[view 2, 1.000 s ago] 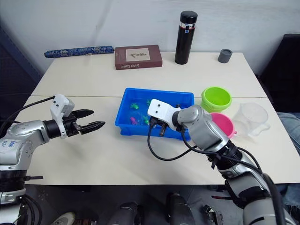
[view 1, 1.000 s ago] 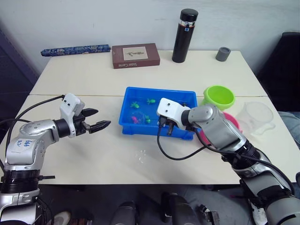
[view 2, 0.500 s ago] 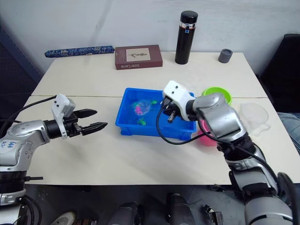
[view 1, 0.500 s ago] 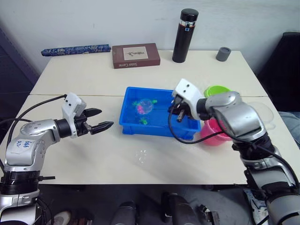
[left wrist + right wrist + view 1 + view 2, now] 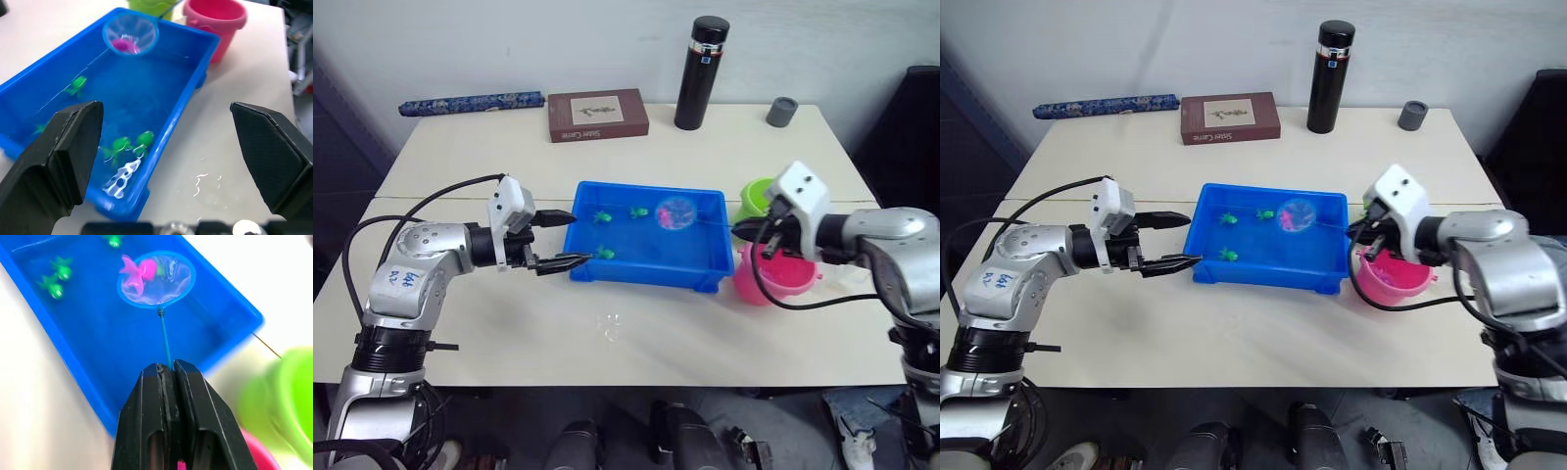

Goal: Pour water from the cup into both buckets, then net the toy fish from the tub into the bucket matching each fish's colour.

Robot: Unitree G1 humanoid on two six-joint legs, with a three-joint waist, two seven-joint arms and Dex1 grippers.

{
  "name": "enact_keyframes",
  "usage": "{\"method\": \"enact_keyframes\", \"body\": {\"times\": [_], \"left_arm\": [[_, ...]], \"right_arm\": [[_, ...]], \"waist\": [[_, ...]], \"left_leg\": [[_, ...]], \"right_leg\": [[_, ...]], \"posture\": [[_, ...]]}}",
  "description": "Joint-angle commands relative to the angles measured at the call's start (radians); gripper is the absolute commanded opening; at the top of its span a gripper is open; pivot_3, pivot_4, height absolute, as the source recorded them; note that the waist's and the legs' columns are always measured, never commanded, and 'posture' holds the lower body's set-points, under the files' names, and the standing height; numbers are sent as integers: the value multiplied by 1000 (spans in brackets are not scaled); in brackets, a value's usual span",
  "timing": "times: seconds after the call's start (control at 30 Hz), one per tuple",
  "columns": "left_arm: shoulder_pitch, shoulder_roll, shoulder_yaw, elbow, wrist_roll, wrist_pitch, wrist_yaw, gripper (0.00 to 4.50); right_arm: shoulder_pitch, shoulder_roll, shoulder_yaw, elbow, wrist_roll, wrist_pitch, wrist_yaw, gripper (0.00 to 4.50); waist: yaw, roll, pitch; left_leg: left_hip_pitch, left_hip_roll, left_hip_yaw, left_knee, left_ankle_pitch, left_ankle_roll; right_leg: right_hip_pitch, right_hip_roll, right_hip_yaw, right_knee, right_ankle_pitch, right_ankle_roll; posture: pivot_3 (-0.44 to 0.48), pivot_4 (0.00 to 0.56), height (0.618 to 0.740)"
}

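Right wrist view: the right gripper (image 5: 167,369) is clenched on the net's (image 5: 156,279) thin handle; it probably bends easily, so the pink fish (image 5: 137,272) may tip out. The left gripper (image 5: 560,241) is spread wide.

Lab/office | pale tables (image 5: 489,157) pushed together, plain wall (image 5: 509,39), flask (image 5: 695,73)

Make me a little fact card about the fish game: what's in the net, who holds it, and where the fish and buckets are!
Net: over the blue tub, a pink fish inside it
Holder: right pincer, shut on the net's handle
Left pincer: open, at the tub's left end, holding nothing
Fish in tub: green ones
Pink bucket: just right of the tub
Green bucket: behind the pink one
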Motion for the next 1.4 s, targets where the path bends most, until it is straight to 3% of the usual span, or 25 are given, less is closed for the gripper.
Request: {"method": "enact_keyframes", "body": {"times": [0.03,0.3,0.53,0.77,0.93,1.4], "left_arm": [[-24,3,9,0,-6,-46,-41,4473],[-28,-9,6,49,9,-88,-65,4473],[-64,-27,-9,118,32,-127,-79,4473],[-87,-41,-23,166,44,-155,-93,4473],[-98,-49,-25,188,52,-166,-105,4473],[-98,-59,-20,194,59,-169,-109,4473]], "right_arm": [[77,-79,-166,-90,57,-3,29,0],[370,-168,-451,-157,19,-74,13,0],[605,-55,-576,-172,-103,-420,-68,0],[794,57,-631,-132,-180,-720,-107,0],[868,111,-659,-95,-191,-833,-132,0],[926,59,-603,180,-557,-1515,-391,0]], "waist": [[2,0,0],[18,0,0],[28,0,0],[28,0,0],[28,0,0],[26,0,0]], "left_leg": [[0,0,0,0,0,0],[2,0,0,0,0,0],[3,0,1,1,0,0],[4,-1,2,2,1,0],[5,0,2,2,1,0],[6,0,4,2,1,0]], "right_leg": [[0,0,0,0,0,0],[3,0,0,-2,0,0],[3,0,1,-2,0,1],[4,1,2,1,1,1],[4,2,3,2,1,1],[4,3,5,2,0,1]], "posture": [[0,150,740],[0,150,740],[0,150,740],[0,150,740],[0,150,740],[0,150,740]]}}
